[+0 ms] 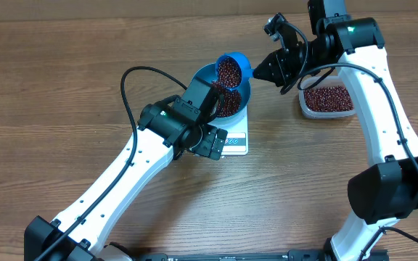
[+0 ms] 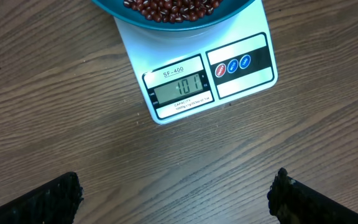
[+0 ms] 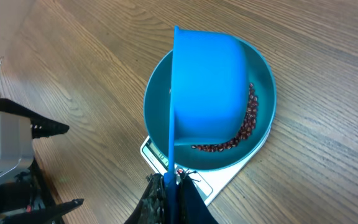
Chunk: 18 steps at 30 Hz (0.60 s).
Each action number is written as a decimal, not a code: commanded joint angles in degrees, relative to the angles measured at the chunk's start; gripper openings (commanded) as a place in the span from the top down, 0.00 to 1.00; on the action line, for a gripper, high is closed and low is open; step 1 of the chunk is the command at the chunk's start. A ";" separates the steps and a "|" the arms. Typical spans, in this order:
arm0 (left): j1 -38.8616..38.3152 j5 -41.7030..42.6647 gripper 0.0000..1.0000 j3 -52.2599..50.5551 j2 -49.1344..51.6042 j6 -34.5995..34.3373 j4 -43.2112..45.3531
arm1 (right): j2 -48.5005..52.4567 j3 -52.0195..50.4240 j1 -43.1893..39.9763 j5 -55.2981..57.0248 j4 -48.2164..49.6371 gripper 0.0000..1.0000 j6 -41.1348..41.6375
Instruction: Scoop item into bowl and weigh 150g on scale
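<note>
Dark red-brown beans [image 1: 228, 107] lay in the round bright blue bowl [image 1: 204, 74] on the flat white square scale [image 1: 236, 143] at frame centre. At its lower left, the left gripper [image 2: 176, 198] faced the scale, jaws apart. Above the bowl, the right gripper [image 3: 171, 190] clamped the handle of a small blue plastic scoop [image 1: 231, 69] holding beans. At upper right, a clear plastic tub [image 1: 327, 99] held more.

bowl [image 2: 185, 26] cropped at top, scale [image 3: 156, 154] mostly visible

Materials, as we see them: a matt wood-grain table [image 2: 55, 124]; a smooth, glossy white plastic scale [image 2: 135, 43]; a smooth blue plastic bowl [image 3: 160, 93] and scoop [image 3: 207, 81]; glossy red-brown beans [image 2: 173, 9]; and a clear plastic tub [image 1: 327, 114].
</note>
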 commanded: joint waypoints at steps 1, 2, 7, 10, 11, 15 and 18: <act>0.24 0.42 0.01 0.33 -1.40 -0.15 0.07 | -2.75 1.79 1.66 0.17 0.24 0.96 -2.71; 0.24 0.44 0.01 0.33 -1.40 -0.13 0.07 | -2.75 1.79 2.10 0.98 0.39 0.96 -2.69; 0.24 0.44 0.00 0.33 -1.40 -0.13 0.07 | -2.75 1.79 4.13 5.42 0.50 0.96 -2.69; 0.24 0.44 0.01 0.33 -1.40 -0.15 0.07 | -2.75 1.79 4.72 6.32 0.70 0.96 -2.60; 0.24 0.44 0.00 0.33 -1.40 -0.13 0.07 | -2.75 1.79 4.76 6.32 0.87 0.96 -2.29; 0.24 0.44 0.00 0.33 -1.40 -0.15 0.07 | -2.73 1.79 4.74 6.32 0.90 0.96 -2.19; 0.24 0.44 0.00 0.33 -1.40 -0.13 0.07 | -2.73 1.79 4.74 6.32 0.92 0.96 -2.19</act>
